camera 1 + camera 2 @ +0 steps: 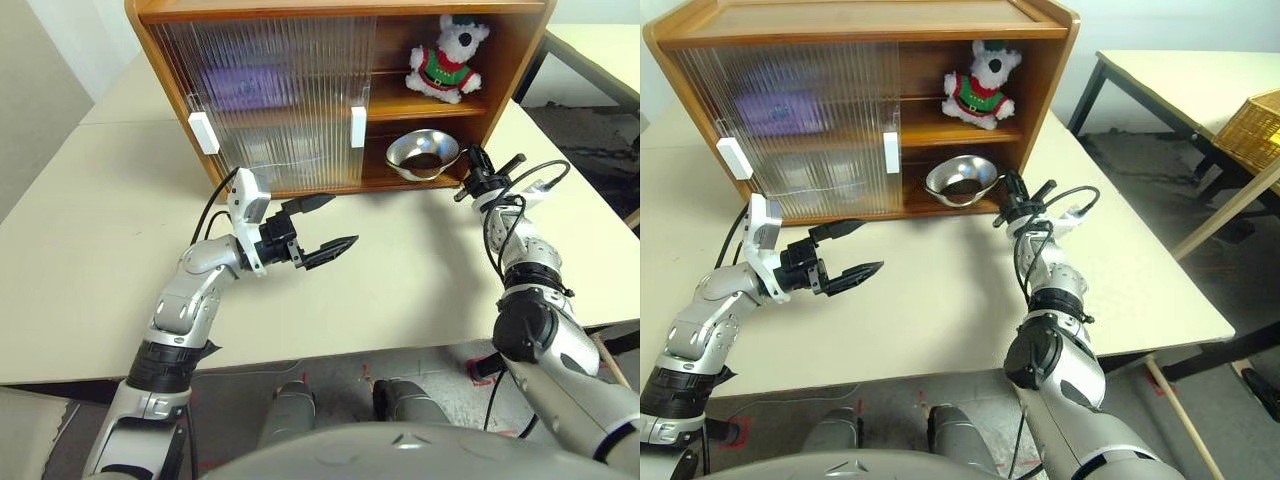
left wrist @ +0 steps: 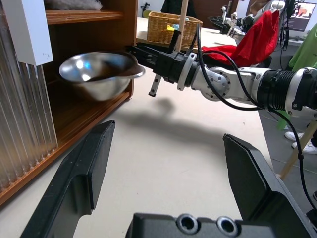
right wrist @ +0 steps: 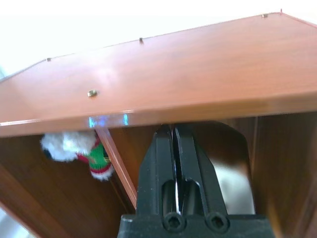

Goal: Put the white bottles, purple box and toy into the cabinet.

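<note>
Right wrist view: toy sits beside the closed, empty right gripper.

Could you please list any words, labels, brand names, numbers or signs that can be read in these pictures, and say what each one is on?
No text can be read in any view.
Purple box: seen through the ribbed doors of the cabinet, too blurred for any print.
Toy: red and green clothing, no lettering visible.
Bowl: plain shiny metal, no markings.
White door handles: blank.
Screen in the far background: too small to read.
</note>
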`<action>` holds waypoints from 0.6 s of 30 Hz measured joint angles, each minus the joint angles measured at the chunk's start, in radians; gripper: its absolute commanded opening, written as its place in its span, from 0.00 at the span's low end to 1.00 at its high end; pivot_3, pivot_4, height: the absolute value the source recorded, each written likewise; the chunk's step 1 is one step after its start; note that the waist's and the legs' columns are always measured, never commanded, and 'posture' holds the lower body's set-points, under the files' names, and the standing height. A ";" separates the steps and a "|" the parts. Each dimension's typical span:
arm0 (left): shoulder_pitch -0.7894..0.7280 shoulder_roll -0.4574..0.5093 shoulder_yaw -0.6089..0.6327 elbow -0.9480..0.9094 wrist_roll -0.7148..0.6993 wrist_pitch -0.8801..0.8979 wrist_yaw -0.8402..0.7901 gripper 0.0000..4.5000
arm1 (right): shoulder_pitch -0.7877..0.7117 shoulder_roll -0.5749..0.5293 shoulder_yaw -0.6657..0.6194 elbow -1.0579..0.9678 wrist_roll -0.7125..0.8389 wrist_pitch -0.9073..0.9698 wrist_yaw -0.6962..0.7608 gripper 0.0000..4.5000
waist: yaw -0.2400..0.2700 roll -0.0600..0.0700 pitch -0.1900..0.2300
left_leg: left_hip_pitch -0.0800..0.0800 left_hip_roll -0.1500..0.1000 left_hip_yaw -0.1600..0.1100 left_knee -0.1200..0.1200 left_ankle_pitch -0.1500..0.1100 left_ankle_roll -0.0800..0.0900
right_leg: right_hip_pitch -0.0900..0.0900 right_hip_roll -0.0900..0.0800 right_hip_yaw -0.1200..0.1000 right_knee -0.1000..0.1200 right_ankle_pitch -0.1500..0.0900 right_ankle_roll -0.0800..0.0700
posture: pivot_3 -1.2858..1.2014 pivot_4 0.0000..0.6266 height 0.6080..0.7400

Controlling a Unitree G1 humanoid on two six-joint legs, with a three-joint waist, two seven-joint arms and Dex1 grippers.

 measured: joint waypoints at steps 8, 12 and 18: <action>0.000 0.007 0.000 0.000 0.000 0.000 0.000 1.00 | -0.055 0.060 -0.010 0.074 -0.002 -0.125 0.024 0.01 | 0.000 0.001 0.001 | -0.001 0.001 0.000 -0.001 0.000 0.000 | -0.002 0.000 0.000 0.000 0.000 -0.002 | 0.56 0.16 1.00; 0.000 0.011 0.001 -0.001 0.000 0.000 0.001 1.00 | -0.074 0.069 -0.026 0.107 -0.005 -0.170 0.039 0.01 | 0.006 0.002 0.001 | -0.001 0.001 -0.001 -0.001 0.000 0.000 | -0.002 0.000 0.001 0.000 0.000 -0.003 | 0.57 0.16 1.00; 0.006 0.019 0.002 -0.005 -0.001 0.001 0.004 1.00 | -0.106 0.075 -0.038 0.173 -0.019 -0.251 0.070 0.01 | 0.008 0.003 0.002 | -0.002 0.002 -0.002 -0.002 -0.001 -0.001 | -0.003 -0.001 0.002 0.000 0.000 -0.004 | 0.57 0.16 1.00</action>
